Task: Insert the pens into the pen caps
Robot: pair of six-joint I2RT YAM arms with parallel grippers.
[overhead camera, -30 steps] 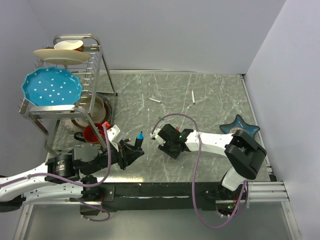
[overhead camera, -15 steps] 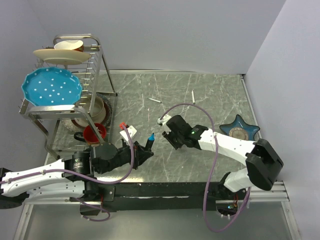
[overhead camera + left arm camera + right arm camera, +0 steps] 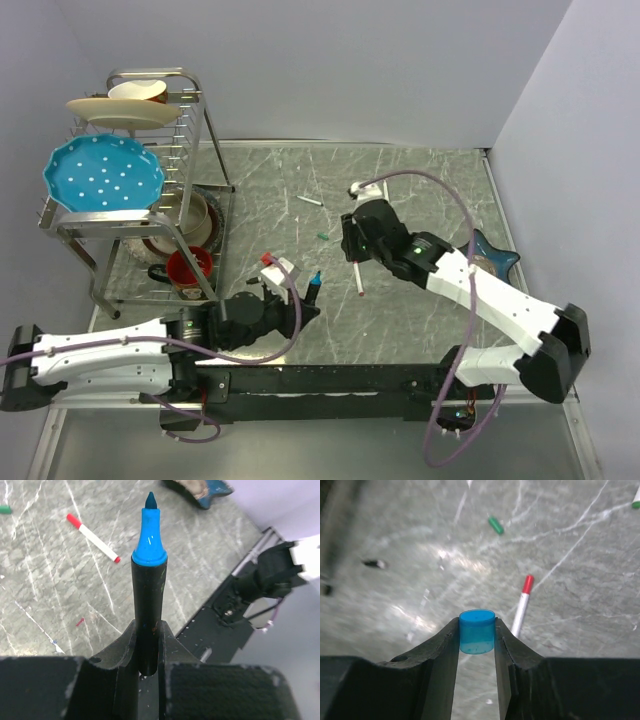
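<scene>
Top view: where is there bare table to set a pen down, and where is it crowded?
Free: the far right, between back wall and star dish; the far left, between dish rack and white pen. Crowded: the middle, with green cap, red pen, left gripper holding the marker, right gripper holding a blue cap.

Blue-tipped black pen point(image 3: 148, 590), translucent blue cap point(image 3: 477, 631), red-ended white pen point(image 3: 520, 611), green cap point(image 3: 495, 525), grey white-veined surface point(image 3: 420, 190)

Grey-green marbled stone tabletop point(image 3: 440, 175), white-veined with soft glare patches, boxed by plain pale lavender walls point(image 3: 350, 70) at back and right; tall chrome wire dish rack point(image 3: 190, 150) stands far left, stacked with plates point(image 3: 103, 180) and bowls point(image 3: 186, 214).
</scene>
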